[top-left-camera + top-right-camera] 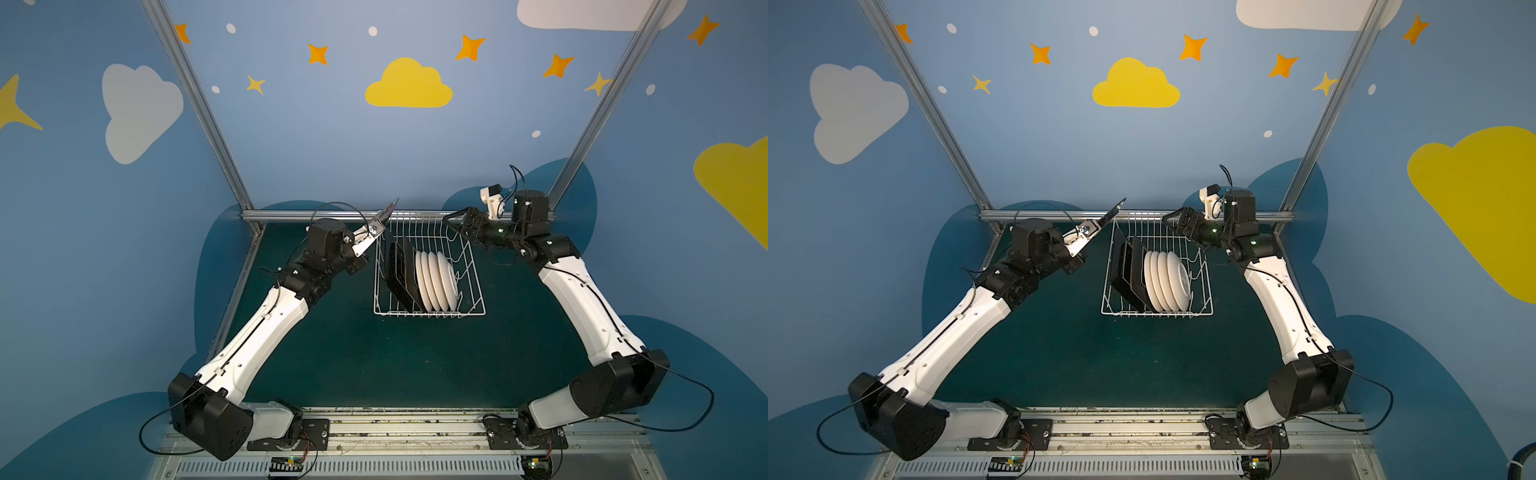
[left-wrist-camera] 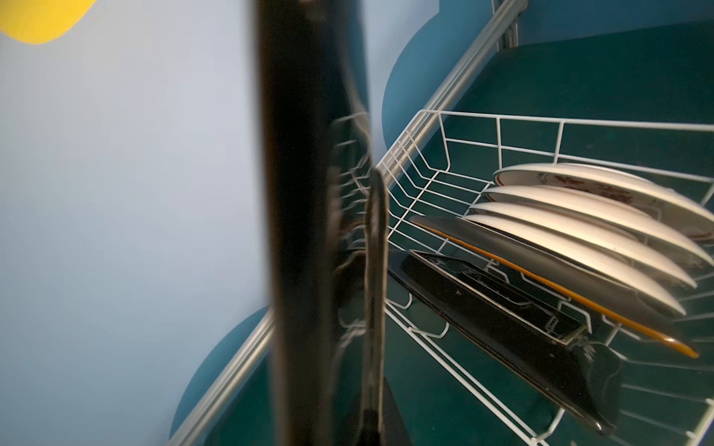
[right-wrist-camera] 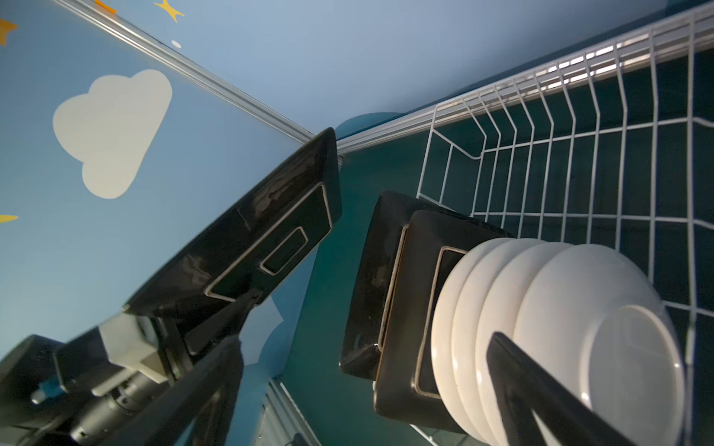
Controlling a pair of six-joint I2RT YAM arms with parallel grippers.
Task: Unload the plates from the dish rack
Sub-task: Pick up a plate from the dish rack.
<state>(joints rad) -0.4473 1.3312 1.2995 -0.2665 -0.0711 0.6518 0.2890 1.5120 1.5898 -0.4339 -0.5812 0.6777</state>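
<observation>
The white wire dish rack (image 1: 430, 314) (image 1: 1156, 314) stands at the back middle of the green table. Black-backed square plates (image 1: 397, 270) (image 3: 413, 309) lean upright in its left half, with several round white plates (image 1: 436, 282) (image 3: 560, 309) beside them on the right. My left gripper (image 1: 359, 253) is shut on one more square plate (image 1: 386, 212) (image 3: 270, 231), held tilted in the air above the rack's far left corner. The right gripper (image 1: 453, 224) (image 3: 367, 340) hangs open over the rack's far right corner, holding nothing.
An aluminium frame rail (image 1: 332, 215) runs right behind the rack, with slanted posts (image 1: 208, 124) rising at both back corners. Blue painted walls close in the left, back and right. Green table surface (image 1: 415, 365) lies in front of the rack, between the two arms.
</observation>
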